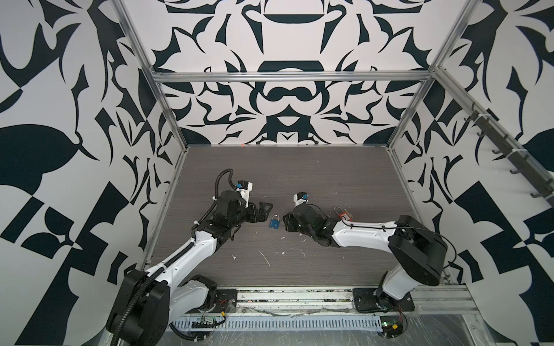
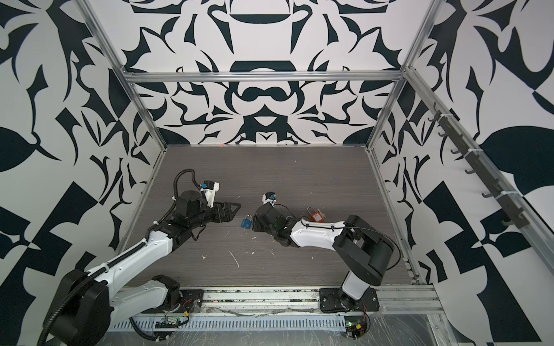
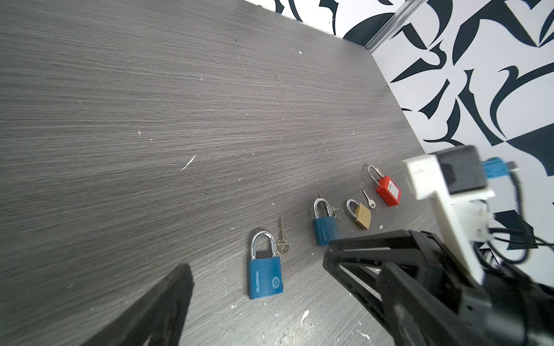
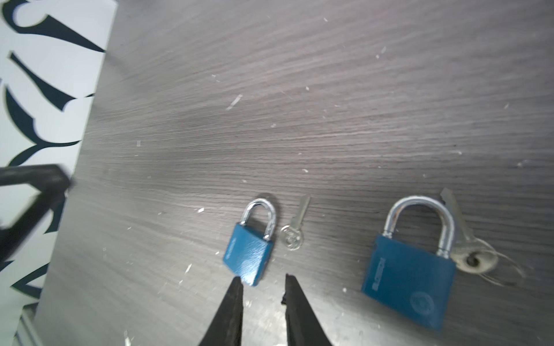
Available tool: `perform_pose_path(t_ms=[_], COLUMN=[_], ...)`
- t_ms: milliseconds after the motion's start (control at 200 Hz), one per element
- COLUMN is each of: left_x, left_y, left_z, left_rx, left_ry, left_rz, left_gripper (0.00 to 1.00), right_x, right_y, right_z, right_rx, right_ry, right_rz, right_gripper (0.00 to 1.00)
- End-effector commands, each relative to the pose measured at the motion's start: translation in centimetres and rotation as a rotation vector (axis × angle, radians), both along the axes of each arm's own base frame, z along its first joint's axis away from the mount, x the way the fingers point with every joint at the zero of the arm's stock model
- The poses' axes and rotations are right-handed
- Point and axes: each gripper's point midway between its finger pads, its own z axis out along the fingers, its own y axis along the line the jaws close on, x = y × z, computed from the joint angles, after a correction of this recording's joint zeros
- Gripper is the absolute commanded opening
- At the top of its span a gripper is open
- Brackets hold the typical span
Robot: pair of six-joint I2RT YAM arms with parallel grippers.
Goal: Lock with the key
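Black-and-white patterned walls are seen around a grey wood-grain desk in both top views. The left gripper is held with its jaws spread wide and nothing between them, just beside the blue padlock, which lies flat near the middle of the desk. The right gripper is set at the padlock's other side; how far it is parted cannot be told from above. A red padlock is seen beyond the right arm.

From the left wrist view a whole row is shown. The blue padlock is nearest, and the key lies loose on the desk just beside its shackle. Next come a second blue padlock, a brass padlock, small keys and the red padlock. The middle of that row is covered by the right arm in the top views. Both fingers of the left gripper are seen here, apart from the padlock.

From the right wrist view the right gripper is shown narrowly parted, with nothing clamped. One fingertip meets the lower corner of the blue padlock's body in the picture, though contact cannot be confirmed. The key is left untouched beside the shackle. A second key, blurred, is shown behind the second blue padlock's shackle.
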Motion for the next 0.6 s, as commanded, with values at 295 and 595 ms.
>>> perform_pose_path(t_ms=[295, 595], left_x=[0.5, 1.2], left_y=[7.3, 13.8], left_z=[1.9, 5.2], left_rx=[0.137, 0.39], left_ry=[-0.19, -0.457], left_rz=[0.346, 0.606], left_gripper=[1.0, 1.0], right_x=[0.7, 4.2], right_y=[-0.6, -11.9], right_z=[9.6, 12.0], right_rx=[-0.201, -0.13], right_ry=[-0.403, -0.367], right_rz=[0.223, -0.042], right_gripper=[0.28, 0.98])
